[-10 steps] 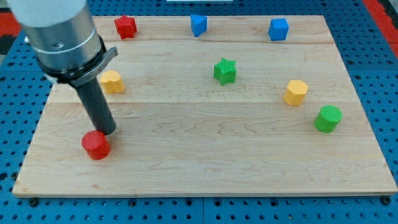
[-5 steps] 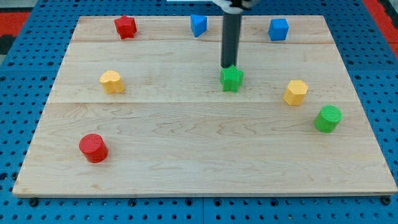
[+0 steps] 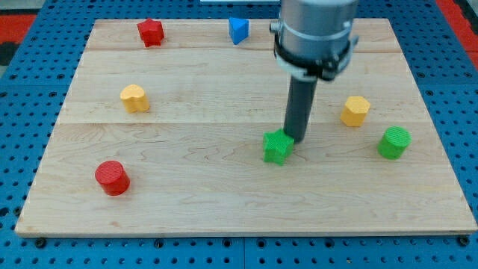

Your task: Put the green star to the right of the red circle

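The green star (image 3: 277, 147) lies on the wooden board (image 3: 224, 202), a little right of its middle. My tip (image 3: 295, 140) touches the star's upper right side. The red circle (image 3: 113, 178) sits near the view's bottom left, far to the left of the star and slightly lower.
A yellow block (image 3: 134, 98) lies at the left. A red block (image 3: 150, 32) and a blue block (image 3: 238, 30) lie along the view's top. A yellow hexagon (image 3: 355, 110) and a green cylinder (image 3: 393, 143) lie at the right. The arm's body hides the top right area.
My tip went from the red circle to the green star's top side and pushed the star down the view. The arm now covers the blue cube at the top right.
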